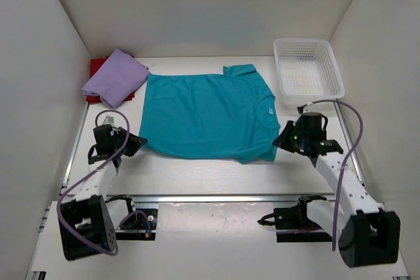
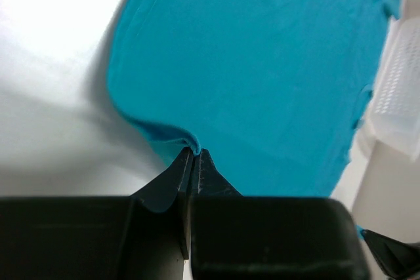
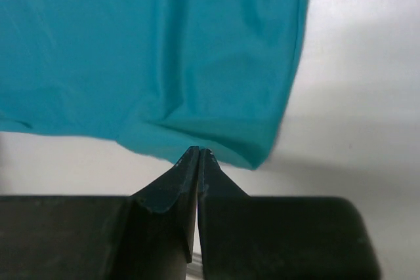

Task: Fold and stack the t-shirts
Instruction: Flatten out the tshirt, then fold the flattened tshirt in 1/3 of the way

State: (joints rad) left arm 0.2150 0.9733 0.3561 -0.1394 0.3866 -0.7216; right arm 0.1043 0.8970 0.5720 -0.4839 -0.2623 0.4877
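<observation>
A teal t-shirt (image 1: 207, 116) lies spread flat in the middle of the table, collar toward the right. My left gripper (image 1: 139, 141) is at its near left corner, and in the left wrist view (image 2: 195, 151) it is shut on a pinched-up bit of the teal hem (image 2: 262, 63). At the near right corner, by the sleeve, my right gripper (image 1: 281, 140) is also shut; the right wrist view (image 3: 199, 151) shows its tips pinching the teal edge (image 3: 164, 44). A folded lavender t-shirt (image 1: 117, 77) rests on a red t-shirt (image 1: 96, 67) at the back left.
A white mesh basket (image 1: 308, 42) stands at the back right, and its side shows in the left wrist view (image 2: 397, 103). White walls close in the table on the left, back and right. A metal rail runs along the near edge between the arm bases.
</observation>
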